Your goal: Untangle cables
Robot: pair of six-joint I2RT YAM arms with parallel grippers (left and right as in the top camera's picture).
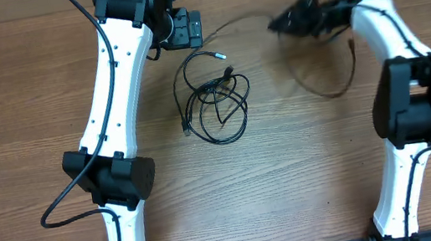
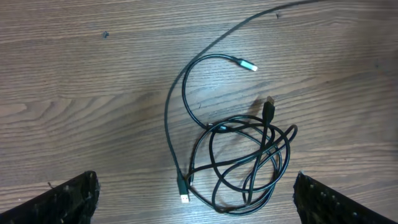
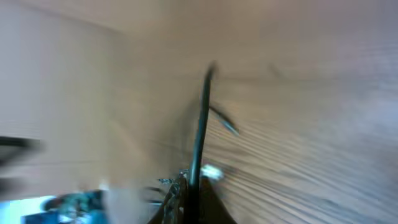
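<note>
Watching overhead, I see the cables [image 1: 215, 87] knotted. The left gripper [image 1: 190, 29] hangs just beyond the knot, jaws wide, and the right gripper [image 1: 290, 19], off to the knot's right, pinches a loose cord [image 1: 239, 21]. Left wrist: the knot lies between my spread fingers [image 2: 74, 196]. Right wrist: blurred, cord clamped. I'd pull slowly, away from the knot.

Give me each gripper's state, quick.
Left gripper: open, holding nothing.
Right gripper: shut on a cable; view blurred.
</note>
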